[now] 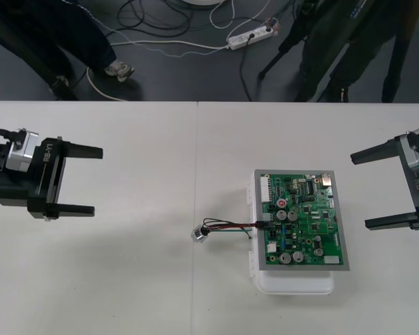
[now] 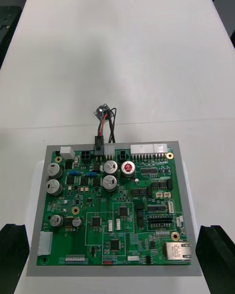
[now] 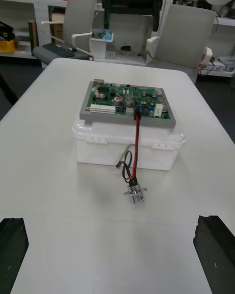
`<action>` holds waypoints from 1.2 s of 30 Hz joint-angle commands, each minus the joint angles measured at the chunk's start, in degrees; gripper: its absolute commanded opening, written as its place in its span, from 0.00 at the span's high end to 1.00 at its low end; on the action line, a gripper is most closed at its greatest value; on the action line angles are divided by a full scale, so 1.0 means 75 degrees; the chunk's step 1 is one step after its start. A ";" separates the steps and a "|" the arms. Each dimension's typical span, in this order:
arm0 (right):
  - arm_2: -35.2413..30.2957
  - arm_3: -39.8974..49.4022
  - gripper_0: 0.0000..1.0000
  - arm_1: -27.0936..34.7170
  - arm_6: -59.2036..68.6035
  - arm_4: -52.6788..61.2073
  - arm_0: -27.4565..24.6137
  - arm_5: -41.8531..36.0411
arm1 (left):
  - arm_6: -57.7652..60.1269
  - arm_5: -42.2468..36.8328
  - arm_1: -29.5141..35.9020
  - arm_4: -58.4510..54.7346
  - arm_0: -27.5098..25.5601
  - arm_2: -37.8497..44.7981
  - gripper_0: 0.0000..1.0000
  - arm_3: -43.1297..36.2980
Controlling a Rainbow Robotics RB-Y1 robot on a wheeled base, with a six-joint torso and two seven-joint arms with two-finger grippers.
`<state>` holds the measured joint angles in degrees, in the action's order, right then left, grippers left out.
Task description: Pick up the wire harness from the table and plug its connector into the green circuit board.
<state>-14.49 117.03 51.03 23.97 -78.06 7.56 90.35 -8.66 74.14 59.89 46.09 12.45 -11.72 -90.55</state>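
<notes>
Hanging wide open and empty at either side, the left gripper point(image 1: 96, 180) and right gripper point(image 1: 359, 190) look done, since the harness plug point(image 2: 98, 142) sits in the green circuit board point(image 1: 307, 230), its socket point(image 1: 199, 234) on the table point(image 1: 126, 279).

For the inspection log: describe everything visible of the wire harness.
The harness is a few thin wires, red, black and green, between a small black plug and a round metal socket. The plug sits in a connector on the edge of the board nearest the robot's left. The wires drop past the base to the table, where the socket lies. The left gripper and right gripper are open, apart from it.
</notes>
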 commanded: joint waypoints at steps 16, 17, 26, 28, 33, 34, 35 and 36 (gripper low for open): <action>-0.0306 0.0895 0.00 0.0263 0.0367 -0.0339 0.0340 -0.0047 | 0.1658 0.2115 0.0511 0.0781 0.0040 0.1680 0.00 -0.0219; -0.0294 0.0884 0.00 0.0263 0.0379 -0.0339 0.0363 -0.0047 | 0.1658 0.2115 0.0511 0.0781 0.0040 0.1680 0.00 -0.0219; -0.0212 0.0860 0.00 0.0263 0.0472 -0.0268 0.0387 -0.0047 | 0.1623 0.2115 0.0499 0.1004 0.0028 0.1716 0.00 -0.0219; -0.0212 0.0860 0.00 0.0263 0.0484 -0.0257 0.0410 -0.0047 | 0.1611 0.2115 0.0511 0.1015 0.0028 0.1704 0.00 -0.0219; -0.0177 0.1083 0.00 0.0263 0.0554 -0.0479 0.0410 -0.0047 | 0.1611 0.2115 0.0511 0.1097 0.0028 0.1704 0.00 -0.0219; -0.0153 0.1165 0.00 0.0263 0.0578 -0.0561 0.0410 -0.0047 | 0.1611 0.2115 0.0511 0.1097 0.0028 0.1704 0.00 -0.0219; -0.0142 0.1224 0.00 0.0263 0.0601 -0.0643 0.0410 -0.0047 | 0.1611 0.2115 0.0511 0.1097 0.0028 0.1704 0.00 -0.0219; -0.0142 0.1247 0.00 0.0251 0.0613 -0.0678 0.0410 -0.0047 | 0.1611 0.2115 0.0511 0.1097 0.0028 0.1704 0.00 -0.0219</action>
<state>-16.11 123.91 51.03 25.06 -81.80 9.00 90.35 4.21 87.51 61.23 54.02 12.45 -0.63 -90.80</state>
